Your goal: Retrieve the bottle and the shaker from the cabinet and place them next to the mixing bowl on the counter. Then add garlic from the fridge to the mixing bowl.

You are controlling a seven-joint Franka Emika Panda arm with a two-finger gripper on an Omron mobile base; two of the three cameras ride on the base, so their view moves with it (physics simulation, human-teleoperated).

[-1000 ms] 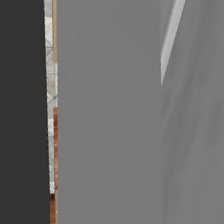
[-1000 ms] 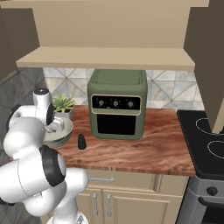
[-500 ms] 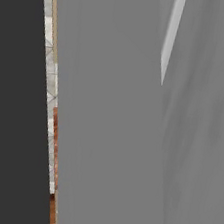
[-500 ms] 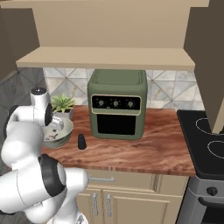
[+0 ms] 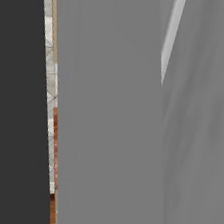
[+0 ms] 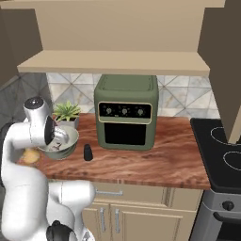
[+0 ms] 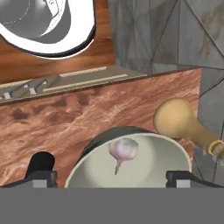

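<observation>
In the hand view my gripper [image 7: 113, 177] stands open, its fingertips [image 7: 41, 177] wide apart just above the pale mixing bowl [image 7: 170, 153]. A garlic bulb [image 7: 122, 149] lies inside the bowl, apart from both fingers. The dark shaker [image 7: 41, 162] stands beside the bowl on one side, and the tan bottle [image 7: 181, 120] stands on the other. From the right base view the bowl [image 6: 66, 141] sits at the counter's left end under my hand. The shaker [image 6: 87, 152] stands just right of it, and the bottle [image 6: 30, 156] to its left is partly hidden by my arm.
A green toaster oven [image 6: 126, 115] stands mid-counter, with a potted plant [image 6: 68, 112] behind the bowl. A stove [image 6: 221, 150] is at the right, and an open shelf [image 6: 113, 63] hangs above. A grey panel [image 5: 130, 137] stands close in the left base view.
My hand has shifted slightly to the left over the bowl. Shaker, bottle and bowl have stayed where they were.
</observation>
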